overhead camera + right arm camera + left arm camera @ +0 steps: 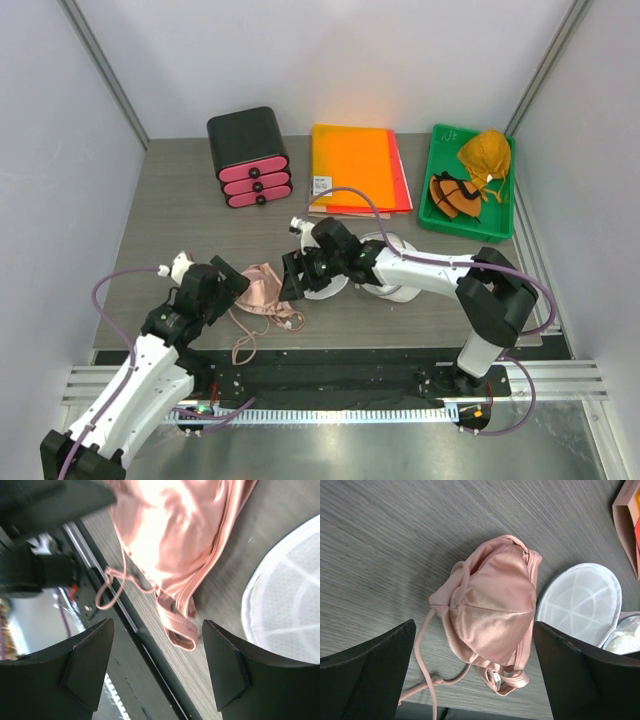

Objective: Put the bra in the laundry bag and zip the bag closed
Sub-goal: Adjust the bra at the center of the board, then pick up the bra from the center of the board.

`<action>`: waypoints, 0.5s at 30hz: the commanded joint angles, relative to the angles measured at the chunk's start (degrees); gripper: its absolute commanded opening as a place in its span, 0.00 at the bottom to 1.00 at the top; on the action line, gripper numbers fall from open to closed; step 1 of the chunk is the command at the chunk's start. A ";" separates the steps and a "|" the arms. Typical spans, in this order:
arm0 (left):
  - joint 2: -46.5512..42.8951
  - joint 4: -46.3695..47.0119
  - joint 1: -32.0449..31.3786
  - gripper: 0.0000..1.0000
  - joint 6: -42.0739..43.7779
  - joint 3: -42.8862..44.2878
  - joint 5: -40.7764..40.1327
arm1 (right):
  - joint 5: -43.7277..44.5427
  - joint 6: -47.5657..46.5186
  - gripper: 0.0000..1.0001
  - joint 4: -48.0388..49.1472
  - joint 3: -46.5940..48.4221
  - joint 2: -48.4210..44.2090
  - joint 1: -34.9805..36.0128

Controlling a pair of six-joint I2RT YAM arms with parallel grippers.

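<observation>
Left end effector [232,287] and right end effector [293,272] both stand wide and empty from above, flanking the bra [262,290] on the desk [180,200]; the bag [398,292] lies just beside. Left wrist: soft, light, slippery satin, bunched; I'd pinch the padded cup [490,605], not the thin straps [422,650]. Right wrist: clasp end [177,630] trails loose and could snag the mesh [295,595].

Crumpled pink bra [490,605] lies beside the seemingly open laundry bag [580,600].
</observation>
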 commanded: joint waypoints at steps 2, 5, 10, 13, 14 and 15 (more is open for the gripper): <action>-6.71 4.73 0.22 1.00 -3.73 -5.95 -1.85 | -7.69 3.58 0.76 7.63 -0.81 -0.62 -3.84; -10.05 12.11 0.22 1.00 -2.94 -10.34 0.26 | -8.22 3.41 0.76 7.54 -1.25 -1.32 -4.98; -12.95 17.57 0.22 0.95 -2.06 -14.83 -0.87 | -8.48 3.50 0.76 7.45 -1.42 -2.11 -5.77; -12.96 21.43 0.22 0.81 -1.62 -16.41 -0.96 | -8.48 4.02 0.76 7.54 -1.60 -1.77 -5.77; -12.70 22.66 0.14 0.79 -1.62 -16.77 -0.53 | -8.74 4.20 0.76 7.63 -1.60 -1.50 -5.77; -12.35 25.02 0.14 0.77 -1.53 -17.03 0.26 | -8.66 4.37 0.76 7.89 -1.60 -1.24 -5.77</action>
